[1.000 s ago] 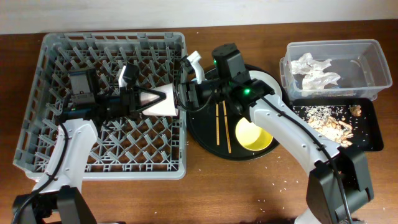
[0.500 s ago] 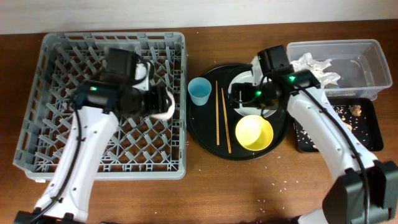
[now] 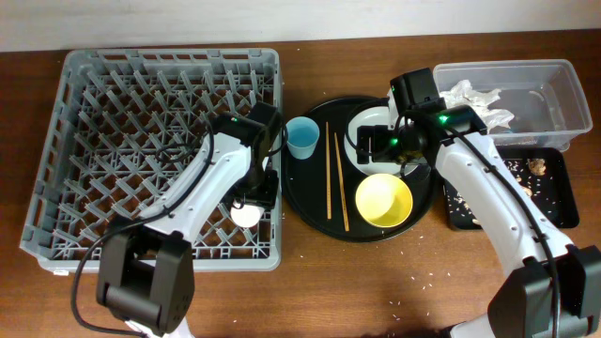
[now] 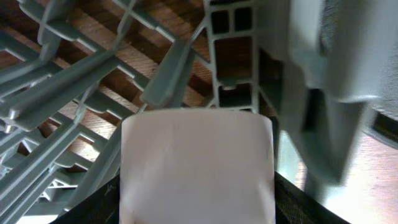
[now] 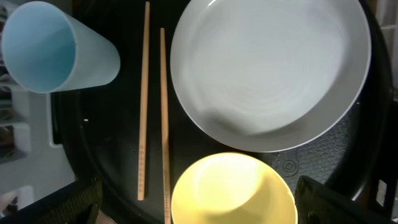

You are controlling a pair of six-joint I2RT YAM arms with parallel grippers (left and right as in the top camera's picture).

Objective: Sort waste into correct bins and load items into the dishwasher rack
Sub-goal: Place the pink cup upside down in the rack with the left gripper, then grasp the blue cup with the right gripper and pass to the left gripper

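At the right-hand side of the rack [image 3: 56, 225], near its front corner, the left gripper [image 3: 252, 199] is clamped on the white cup [image 4: 198, 165]. Its dark fingers press both sides, and grey pegs and the rack wall crowd close. If it lets go while the cup leans on a peg, the cup may well tip or roll across the grid. Over the round tray [image 3: 310, 202], the right gripper [image 3: 373, 143] hangs empty, fingers apart, above the white plate [image 5: 267, 74]. The plate lies flat, just beside the yellow bowl [image 3: 383, 200]. A grab at its thin rim could slip or nudge the bowl. The blue cup [image 3: 301, 137] and chopsticks [image 3: 333, 178] wait on the tray.
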